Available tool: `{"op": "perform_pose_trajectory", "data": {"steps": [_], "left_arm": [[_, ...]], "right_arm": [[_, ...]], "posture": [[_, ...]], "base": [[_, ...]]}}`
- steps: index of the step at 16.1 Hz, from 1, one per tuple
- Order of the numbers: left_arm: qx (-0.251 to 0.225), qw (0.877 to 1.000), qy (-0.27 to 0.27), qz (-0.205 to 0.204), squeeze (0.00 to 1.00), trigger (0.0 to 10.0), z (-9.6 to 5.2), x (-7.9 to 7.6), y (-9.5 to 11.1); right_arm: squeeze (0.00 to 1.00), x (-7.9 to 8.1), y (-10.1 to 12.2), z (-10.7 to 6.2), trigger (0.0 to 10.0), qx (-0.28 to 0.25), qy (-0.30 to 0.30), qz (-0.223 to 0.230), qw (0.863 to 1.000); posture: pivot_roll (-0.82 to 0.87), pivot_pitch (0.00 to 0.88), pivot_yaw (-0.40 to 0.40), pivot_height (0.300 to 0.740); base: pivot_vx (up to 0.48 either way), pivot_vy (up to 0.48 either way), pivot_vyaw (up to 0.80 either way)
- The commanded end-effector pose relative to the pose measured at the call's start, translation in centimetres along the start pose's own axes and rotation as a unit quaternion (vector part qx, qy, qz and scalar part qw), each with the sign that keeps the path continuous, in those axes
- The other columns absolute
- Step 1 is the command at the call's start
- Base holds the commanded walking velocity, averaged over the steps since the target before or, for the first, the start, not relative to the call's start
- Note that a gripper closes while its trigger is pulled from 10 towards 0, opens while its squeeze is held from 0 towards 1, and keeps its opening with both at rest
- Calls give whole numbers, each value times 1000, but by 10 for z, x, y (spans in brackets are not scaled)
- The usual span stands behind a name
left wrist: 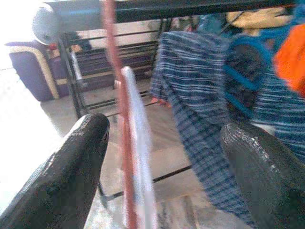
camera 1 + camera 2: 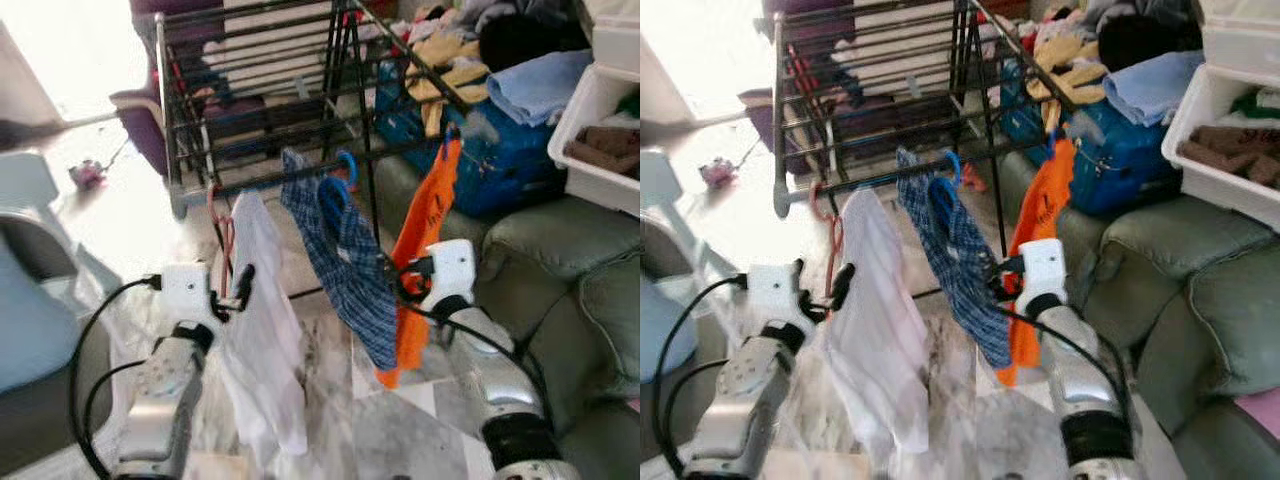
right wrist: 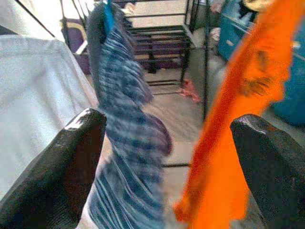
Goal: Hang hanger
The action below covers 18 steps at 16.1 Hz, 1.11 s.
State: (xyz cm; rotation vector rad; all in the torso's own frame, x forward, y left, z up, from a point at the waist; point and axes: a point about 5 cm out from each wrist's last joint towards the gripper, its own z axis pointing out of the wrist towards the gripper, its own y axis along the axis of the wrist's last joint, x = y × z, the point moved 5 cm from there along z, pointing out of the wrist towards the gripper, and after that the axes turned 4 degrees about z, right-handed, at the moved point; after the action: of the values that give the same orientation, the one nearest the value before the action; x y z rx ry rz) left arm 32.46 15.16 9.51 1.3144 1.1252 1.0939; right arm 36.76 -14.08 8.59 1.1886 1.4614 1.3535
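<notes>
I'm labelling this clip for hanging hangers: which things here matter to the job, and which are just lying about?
Job:
red hanger carrying a white shirt
black metal drying rack
left gripper, open
right gripper, open

Lying about:
blue checked garment
orange garment
green sofa
white plastic bin

Bright daylight from upper left, floor glare blown out; wrist views blurred

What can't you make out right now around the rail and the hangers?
- Red hanger: its lower part is hidden behind the white garment in the eye views; blurred in the left wrist view.
- Whether its hook sits fully over the drying rack rail: too small to tell.
- Orange garment: its hanger is hidden by the cloth.
- Blue hanger: mostly wrapped by the plaid garment.
</notes>
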Motion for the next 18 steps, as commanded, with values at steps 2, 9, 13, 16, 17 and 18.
{"op": "perform_pose_trajectory", "data": {"steps": [2,9,13,16,17,18], "left_arm": [[2,1000,5,13,0,10000,0,5,-1],[-14,999,-1,32,0,10000,4,6,3],[-16,999,-17,34,0,10000,10,2,4],[-15,999,-20,31,0,10000,13,0,2],[-13,999,-19,30,0,10000,13,0,1],[-12,999,-18,30,0,10000,13,-1,0]], "right_arm": [[1000,3,5,1,10000,-5,-1,7,1000],[0,1,11,2,10000,-14,-8,3,1000],[0,1,11,3,10000,-11,-12,-5,1000],[0,2,10,2,10000,-11,-14,-1,1000],[0,1,9,2,10000,-8,-16,1,1000],[0,1,9,2,10000,-9,-16,1,1000]], "posture": [[-89,0,56,740],[-94,0,55,740],[-102,0,68,740],[-107,0,72,740],[-107,0,71,740],[-107,0,71,740]], "base": [[-347,0,0],[-147,0,0],[0,-179,600],[0,-416,352],[0,-390,0],[0,-368,0]]}}
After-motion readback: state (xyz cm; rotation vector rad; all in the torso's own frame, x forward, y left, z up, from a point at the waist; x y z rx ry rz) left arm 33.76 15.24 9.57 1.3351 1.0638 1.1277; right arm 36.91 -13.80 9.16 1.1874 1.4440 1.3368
